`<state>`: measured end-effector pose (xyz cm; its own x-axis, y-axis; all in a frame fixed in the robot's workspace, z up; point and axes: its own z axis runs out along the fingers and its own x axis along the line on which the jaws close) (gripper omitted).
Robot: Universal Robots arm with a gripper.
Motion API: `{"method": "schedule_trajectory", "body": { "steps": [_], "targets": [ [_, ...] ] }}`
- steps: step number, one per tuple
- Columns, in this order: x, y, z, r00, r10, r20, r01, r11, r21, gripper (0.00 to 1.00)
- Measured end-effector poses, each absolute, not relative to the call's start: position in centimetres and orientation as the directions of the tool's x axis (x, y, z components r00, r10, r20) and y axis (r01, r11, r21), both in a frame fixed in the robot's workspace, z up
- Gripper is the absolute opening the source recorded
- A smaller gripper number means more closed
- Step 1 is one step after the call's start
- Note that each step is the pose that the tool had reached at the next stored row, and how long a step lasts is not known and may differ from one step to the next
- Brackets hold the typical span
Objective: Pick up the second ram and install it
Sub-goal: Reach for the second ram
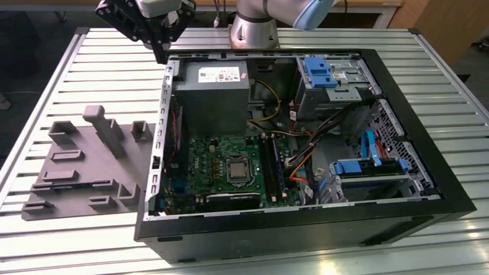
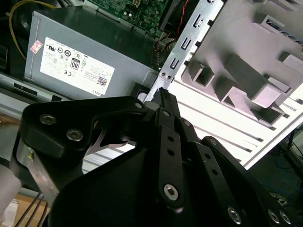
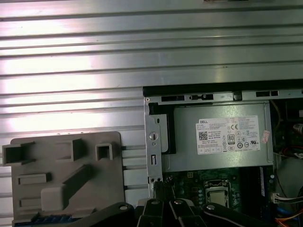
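Gripper [image 1: 161, 56] over the case [image 1: 306, 229] corner, ram [image 3: 47, 219] in the tray [image 3: 66, 189].
Its fingers are pressed together on nothing, beside the power supply [image 1: 212, 91]. In the first wrist view the blue-green ram lies in the grey tray, apart from the fingertips.

An open computer case [image 1: 306, 226] is laid flat on a slatted metal table [image 1: 91, 46]. A grey power supply [image 1: 210, 91] and a green motherboard [image 1: 221, 160] are seen inside it. A grey moulded tray [image 1: 84, 172] is set just beside the case, on the exterior view's left. The black gripper [image 1: 160, 56] is held over the case's far corner, near the power supply.
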<state>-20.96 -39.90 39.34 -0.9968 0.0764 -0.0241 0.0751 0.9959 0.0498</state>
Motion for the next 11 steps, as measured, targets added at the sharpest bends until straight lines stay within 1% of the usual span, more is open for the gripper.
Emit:
{"method": "schedule_trajectory", "body": {
  "steps": [11],
  "targets": [
    [-21.6,-39.9,39.33,-0.997,0.076,-0.024,0.075,0.996,0.05,0.11]
  ]
}}
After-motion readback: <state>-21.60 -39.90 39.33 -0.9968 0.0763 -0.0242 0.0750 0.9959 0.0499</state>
